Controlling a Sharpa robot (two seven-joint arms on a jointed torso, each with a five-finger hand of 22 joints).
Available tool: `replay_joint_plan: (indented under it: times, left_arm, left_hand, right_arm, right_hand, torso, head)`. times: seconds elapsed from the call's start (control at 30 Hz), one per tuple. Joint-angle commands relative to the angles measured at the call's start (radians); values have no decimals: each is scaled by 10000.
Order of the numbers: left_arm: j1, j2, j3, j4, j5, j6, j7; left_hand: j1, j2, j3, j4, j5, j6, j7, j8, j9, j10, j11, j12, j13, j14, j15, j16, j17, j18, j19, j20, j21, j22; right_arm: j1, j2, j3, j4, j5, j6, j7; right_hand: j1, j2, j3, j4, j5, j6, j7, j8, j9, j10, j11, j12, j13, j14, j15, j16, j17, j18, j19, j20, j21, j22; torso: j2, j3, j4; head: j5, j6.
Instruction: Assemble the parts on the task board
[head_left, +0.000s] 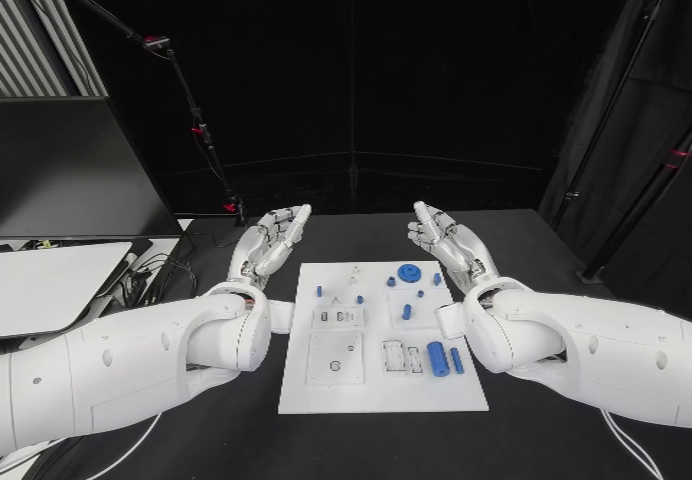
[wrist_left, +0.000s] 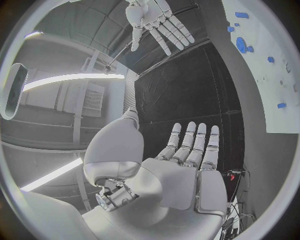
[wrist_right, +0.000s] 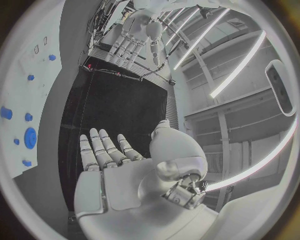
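The white task board (head_left: 325, 385) lies flat in the middle of the black table. Several small blue parts rest on it: a round blue disc (head_left: 410, 272) near its far edge, a blue cylinder (head_left: 437, 358) and a thinner blue pin (head_left: 456, 361) near its right side. My left hand (head_left: 274, 240) hovers open beyond the board's far left corner, palm turned inward, fingers straight. My right hand (head_left: 446, 240) mirrors it past the far right corner, also open and holding nothing. The left wrist view shows my left hand (wrist_left: 187, 150) flat with the board (wrist_left: 275, 75) beside it; the right wrist view shows my right hand (wrist_right: 106, 155) and the board (wrist_right: 31, 75).
A white tabletop (head_left: 51, 285) with cables (head_left: 144, 275) stands left of the black table. A dark monitor (head_left: 80, 165) rises behind it. A thin stand with red clips (head_left: 202, 130) leans at the back left, and another pole (head_left: 635, 200) at the right.
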Motion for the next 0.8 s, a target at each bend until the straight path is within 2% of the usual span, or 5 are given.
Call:
replay_joint_plan:
  times: [0.03, 0.27, 0.33, 0.4, 0.8]
  left_arm:
    - [219, 47, -175, -48, -215, 516, 3316]
    - [464, 90, -446, -96, -255, 652, 4021]
    - [477, 92, -461, -98, -257, 659, 4060]
    - [480, 123, -462, -190, -256, 783, 3859]
    - [492, 111, -460, -209, -256, 890, 3736]
  left_hand:
    - [84, 23, 10, 45, 27, 45, 1627, 76, 8, -3, 78, 72, 8, 6, 52, 75, 11, 205, 46, 25, 32, 19]
    - [86, 67, 33, 42, 26, 62, 1627, 91, 9, 13, 78, 86, 9, -9, 60, 72, 9, 203, 23, 36, 26, 6]
    - [86, 67, 33, 42, 26, 62, 1627, 91, 9, 13, 78, 86, 9, -9, 60, 72, 9, 203, 23, 36, 26, 6]
    - [91, 106, 53, 40, 35, 74, 1627, 101, 9, 24, 79, 94, 9, -19, 65, 71, 8, 203, 17, 44, 29, 6]
    - [154, 123, 83, 36, 145, 100, 1628, 118, 7, 41, 80, 109, 7, -40, 73, 70, 6, 207, 9, 56, 39, 7]
  right_arm:
    - [143, -38, -100, 103, -1585, 835, -55]
    - [222, -59, -177, 142, -1828, 947, -71]
    - [222, -59, -177, 142, -1828, 947, -71]
    - [222, -126, -177, 110, -1828, 1015, -168]
    - [224, -190, -174, 36, -1833, 1237, -263]
  right_hand:
    - [63, 4, -32, 1, 30, 88, 1744, 32, 7, -11, 47, 26, 9, 1, 52, 35, 8, 100, 11, 42, 31, 9]
    - [67, 20, -24, 1, 30, 92, 1747, 49, 10, -9, 45, 39, 10, 5, 52, 47, 9, 99, 17, 42, 34, 11]
    - [68, 25, -23, 2, 29, 92, 1745, 49, 9, -8, 46, 45, 11, 5, 52, 45, 8, 98, 13, 42, 34, 10]
    - [68, 25, -23, 2, 29, 92, 1745, 49, 9, -8, 46, 45, 11, 5, 52, 45, 8, 98, 13, 42, 34, 10]
    - [176, 112, 15, -15, 28, 92, 1716, 99, 0, 153, 55, 356, 60, 141, 49, 272, 36, 96, 44, 37, 58, 25]
  torso:
    - [1, 2, 7]
    - [1, 2, 7]
    - [1, 2, 7]
    - [30, 13, 30]
    - [97, 30, 47]
  head:
    - [3, 0]
    - [3, 0]
    - [3, 0]
    - [33, -215]
    - [89, -322]
